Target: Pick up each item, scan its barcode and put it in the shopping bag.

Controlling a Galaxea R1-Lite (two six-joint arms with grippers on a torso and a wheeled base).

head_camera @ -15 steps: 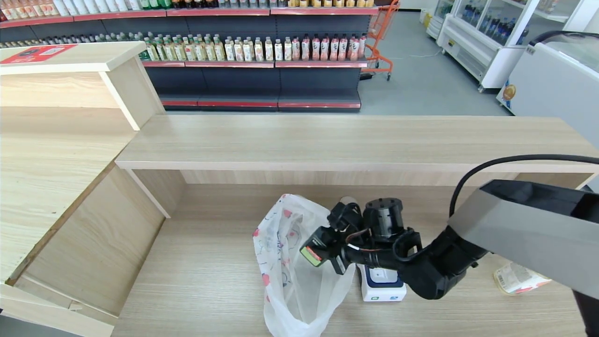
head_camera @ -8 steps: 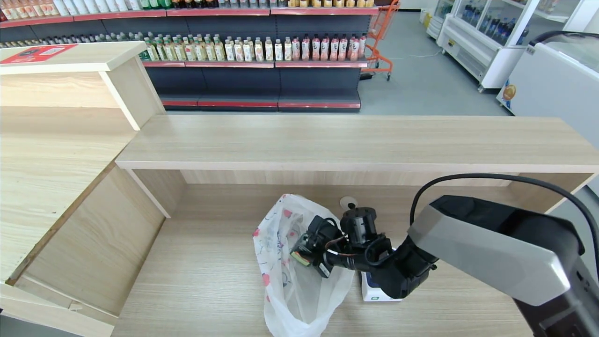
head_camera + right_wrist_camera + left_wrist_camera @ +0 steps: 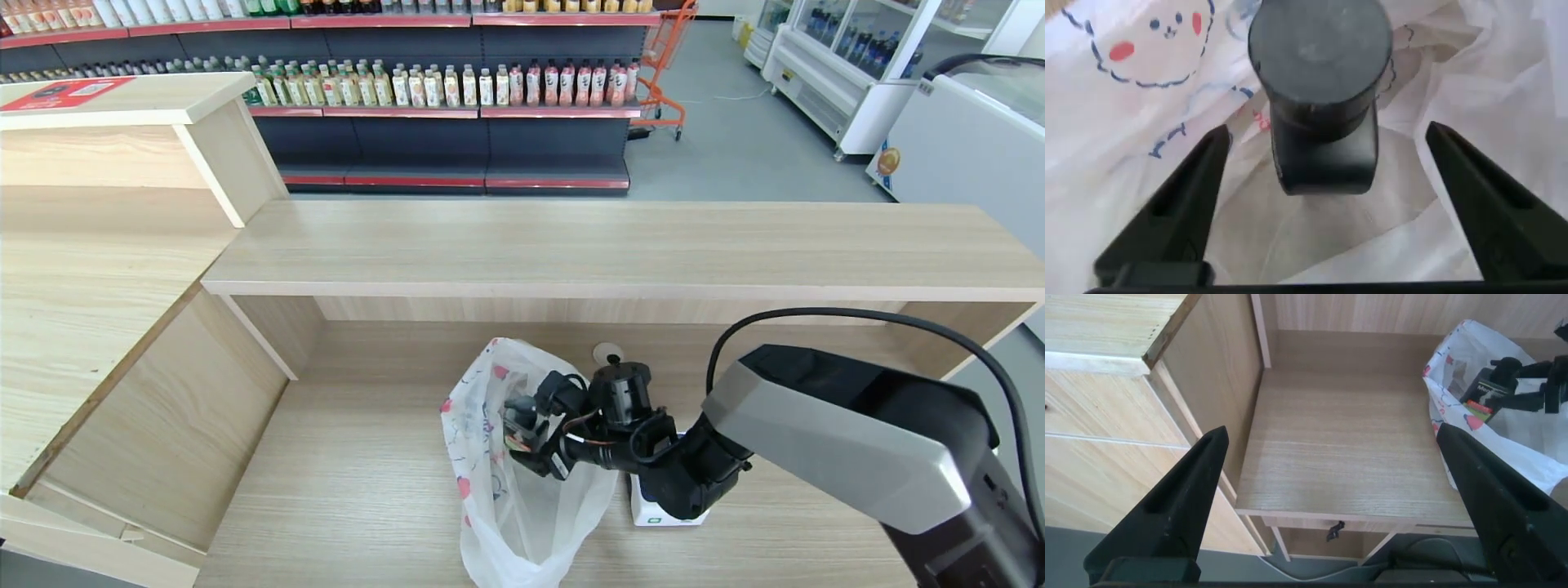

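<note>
A white shopping bag (image 3: pixel 490 490) printed with red and blue figures stands open on the lower counter. My right gripper (image 3: pixel 516 426) is down in the bag's mouth. Its fingers (image 3: pixel 1167 220) are spread wide, so it is open. Between them, touching neither, is a dark cylindrical item (image 3: pixel 1319 49) with a round grey top, against the bag's lining (image 3: pixel 1151 106). From the left wrist the same item (image 3: pixel 1480 398) shows a red and green label inside the bag (image 3: pixel 1519 449). My left gripper (image 3: pixel 1333 431) is open and holds nothing, off the counter's near left corner.
A white and blue scanner (image 3: pixel 653 513) stands just right of the bag, mostly hidden by my right arm. A raised wooden counter top (image 3: pixel 620 245) runs along the back, with a side panel (image 3: pixel 163 425) at the left. Bare counter (image 3: pixel 343 490) lies left of the bag.
My right arm has swung left and down, carrying the dark item from above the bag into its mouth. The arm now hides a packaged item that lay at the far right.
</note>
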